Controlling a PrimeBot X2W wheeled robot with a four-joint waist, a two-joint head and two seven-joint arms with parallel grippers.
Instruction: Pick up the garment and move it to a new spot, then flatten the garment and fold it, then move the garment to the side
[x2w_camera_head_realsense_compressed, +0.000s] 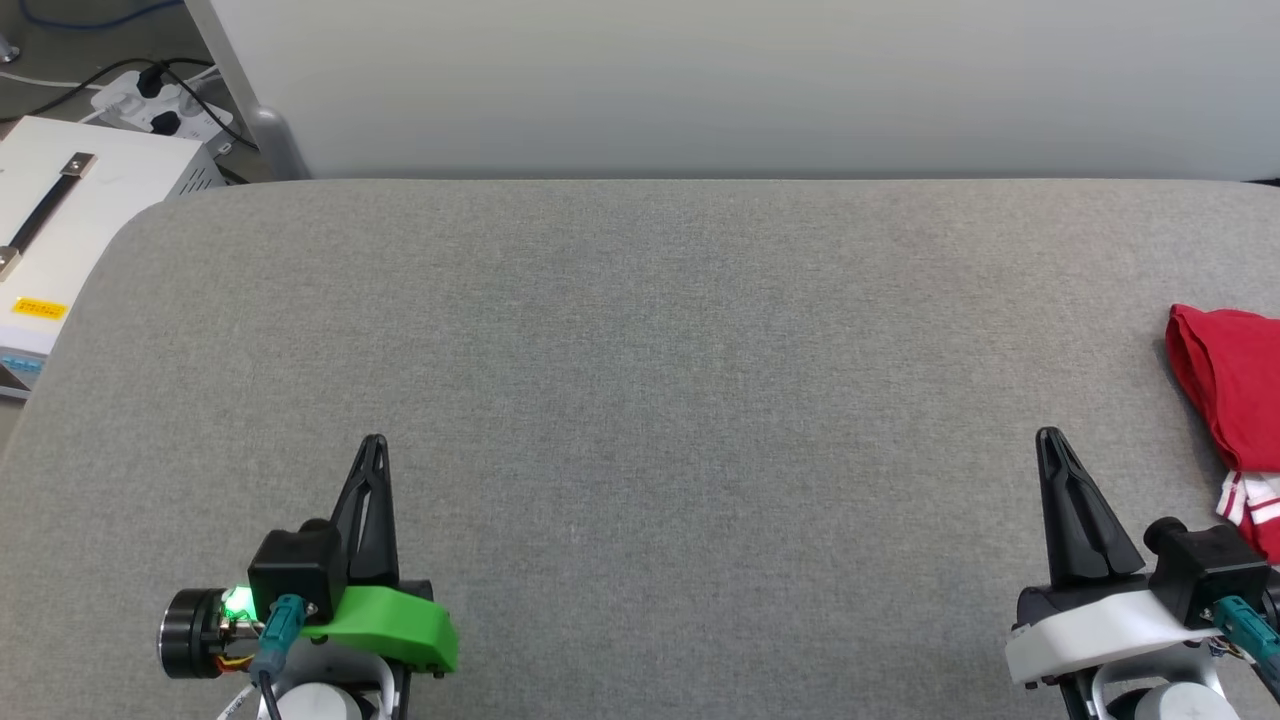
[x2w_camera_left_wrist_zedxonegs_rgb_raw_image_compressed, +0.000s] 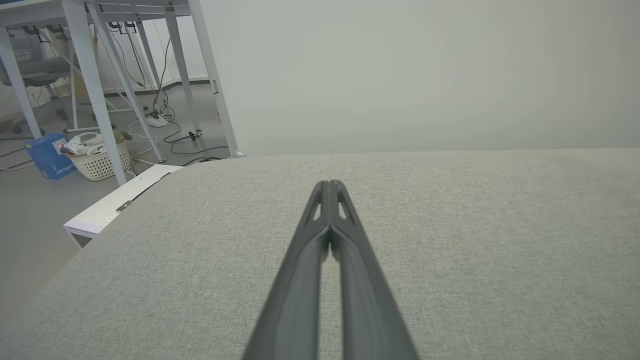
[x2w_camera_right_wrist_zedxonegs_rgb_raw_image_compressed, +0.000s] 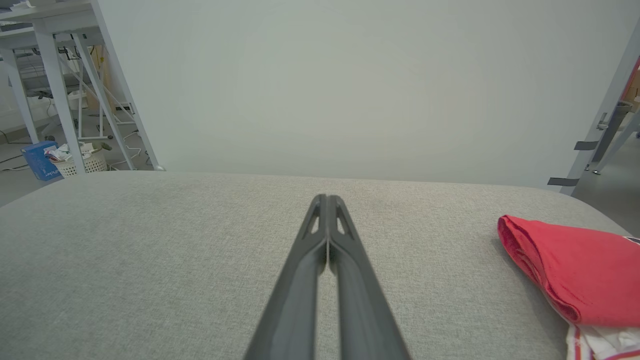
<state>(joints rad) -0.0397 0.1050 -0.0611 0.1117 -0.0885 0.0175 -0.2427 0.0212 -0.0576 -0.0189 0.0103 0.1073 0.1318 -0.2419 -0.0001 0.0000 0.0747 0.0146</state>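
The garment (x2w_camera_head_realsense_compressed: 1235, 395) is a red T-shirt, folded, lying at the far right edge of the grey table (x2w_camera_head_realsense_compressed: 640, 380); a white sleeve with red stripe trim peeks out at its near end. In the right wrist view the garment (x2w_camera_right_wrist_zedxonegs_rgb_raw_image_compressed: 575, 270) lies to the right of my fingers, apart from them. My right gripper (x2w_camera_head_realsense_compressed: 1050, 440) is shut with nothing in it, left of the garment. At the lower left, my left gripper (x2w_camera_head_realsense_compressed: 373, 445) is also shut and empty. Both pairs of fingertips meet, left (x2w_camera_left_wrist_zedxonegs_rgb_raw_image_compressed: 330, 186) and right (x2w_camera_right_wrist_zedxonegs_rgb_raw_image_compressed: 326, 200).
A white box (x2w_camera_head_realsense_compressed: 60, 220) with a dark handle stands off the table's left corner, with a power strip (x2w_camera_head_realsense_compressed: 160, 105) and cables behind it. A pale wall panel (x2w_camera_head_realsense_compressed: 700, 80) runs along the table's far edge. Table legs and a laundry basket (x2w_camera_left_wrist_zedxonegs_rgb_raw_image_compressed: 97, 157) stand on the floor.
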